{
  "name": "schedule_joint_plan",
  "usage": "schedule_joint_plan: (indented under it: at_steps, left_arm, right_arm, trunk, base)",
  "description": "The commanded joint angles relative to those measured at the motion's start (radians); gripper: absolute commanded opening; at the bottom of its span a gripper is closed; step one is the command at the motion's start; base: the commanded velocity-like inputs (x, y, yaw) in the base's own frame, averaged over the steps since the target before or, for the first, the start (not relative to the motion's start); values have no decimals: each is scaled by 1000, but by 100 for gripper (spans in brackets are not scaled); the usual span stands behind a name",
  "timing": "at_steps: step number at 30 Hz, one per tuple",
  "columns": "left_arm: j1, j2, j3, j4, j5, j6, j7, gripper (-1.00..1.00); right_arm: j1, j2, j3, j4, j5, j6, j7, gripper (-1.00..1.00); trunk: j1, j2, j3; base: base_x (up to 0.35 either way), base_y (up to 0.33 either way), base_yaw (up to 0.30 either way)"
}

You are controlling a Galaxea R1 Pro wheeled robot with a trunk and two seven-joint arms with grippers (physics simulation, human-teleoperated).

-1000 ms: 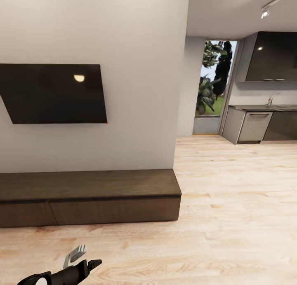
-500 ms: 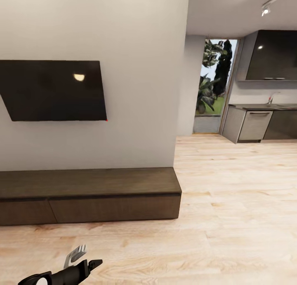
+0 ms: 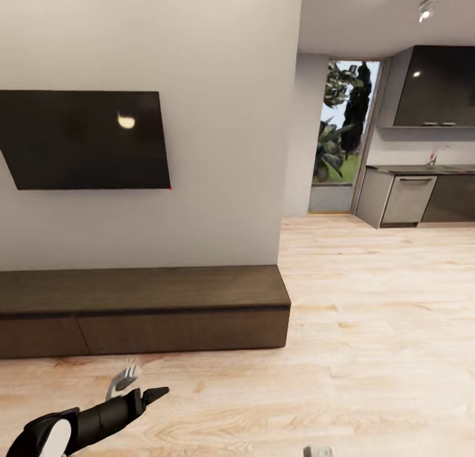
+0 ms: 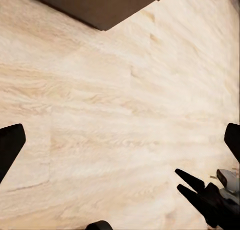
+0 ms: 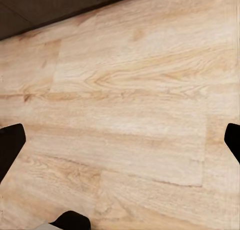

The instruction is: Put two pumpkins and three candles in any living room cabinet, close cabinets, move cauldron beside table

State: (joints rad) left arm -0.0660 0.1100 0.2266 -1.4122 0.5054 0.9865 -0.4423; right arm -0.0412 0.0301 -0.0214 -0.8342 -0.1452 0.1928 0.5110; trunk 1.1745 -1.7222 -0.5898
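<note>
The cabinet (image 3: 145,308) stands closed against the wall under the television (image 3: 86,140). The left gripper (image 3: 135,384) hangs over the wooden floor (image 3: 369,325) before it, jaws wide apart, holding nothing. The right gripper's (image 5: 120,140) jaws are also wide apart and empty.

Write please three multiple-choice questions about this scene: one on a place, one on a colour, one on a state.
1. Where does the cabinet stand?
A. below the wall television
B. in the kitchen
C. beside the glass door

2. What colour is the cabinet?
A. white
B. dark brown
C. orange

3. In what state are the cabinet's drawer fronts?
A. one pulled out
B. all shut flush
C. removed

Answers:
1 A, it runs along the wall under the television.
2 B, its top and fronts are dark brown wood.
3 B, the fronts lie flush, with no pale interior showing.
</note>
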Motion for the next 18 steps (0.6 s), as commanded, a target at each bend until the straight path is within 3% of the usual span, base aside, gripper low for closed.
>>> schedule_joint_plan:
  at_steps: [1,4,6,7,10,16,18]
  left_arm:
    - [-24,11,1,-10,24,9,-20,100]
    - [-90,47,-3,-17,131,15,-38,100]
    - [-119,72,-23,-16,195,16,-41,100]
    - [-131,81,-53,-12,222,16,-43,100]
    - [-150,85,-102,5,245,15,-44,100]
    - [-157,82,-117,14,250,14,-45,100]
    - [-157,78,-127,15,250,14,-45,100]
  right_arm:
    - [0,0,-17,-78,-36,85,-2,100]
    - [-3,0,-51,-288,-94,276,-37,100]
    - [-33,3,-61,-385,-114,332,-106,100]
    - [-68,6,-64,-416,-131,349,-160,100]
    - [-120,8,-66,-423,-164,346,-252,100]
    - [-172,11,-69,-363,-180,252,-315,100]
    - [-179,11,-72,-348,-194,240,-365,100]
  trunk:
    - [4,-8,-4]
    - [15,-29,-14]
    - [23,-43,-20]
    - [27,-50,-23]
    - [38,-71,-33]
    - [61,-113,-51]
    - [69,-127,-58]
  base:
    - [0,0,0]
    - [0,0,0]
    - [0,0,0]
    - [0,0,0]
    - [0,0,0]
    - [0,0,0]
    - [0,0,0]
